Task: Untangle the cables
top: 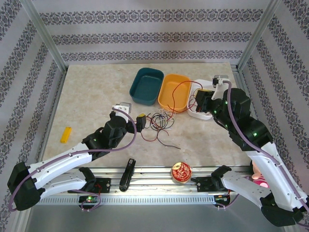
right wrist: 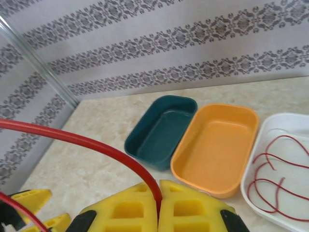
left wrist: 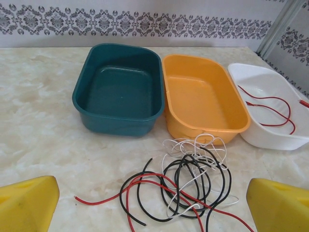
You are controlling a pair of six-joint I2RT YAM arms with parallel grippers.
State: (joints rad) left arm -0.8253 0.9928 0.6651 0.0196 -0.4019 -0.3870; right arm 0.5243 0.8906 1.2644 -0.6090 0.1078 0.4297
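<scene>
The cables (left wrist: 193,179), thin red, black and white strands, lie tangled on the marble table in front of the orange bin (left wrist: 203,96). My left gripper (left wrist: 152,205) hovers just short of the tangle (top: 159,121), open, its yellow pads (left wrist: 29,203) wide apart and holding nothing. My right gripper (right wrist: 159,186) is shut on a red cable (right wrist: 96,145) that arcs away to the left. It is raised over the white tray (top: 200,113), where loops of red cable (right wrist: 271,146) lie.
A teal bin (top: 147,86) stands left of the orange bin (top: 175,92) at the back. A yellow block (top: 65,134) lies at the left. A black tool (top: 127,173) and a round red tin (top: 181,172) rest at the near rail.
</scene>
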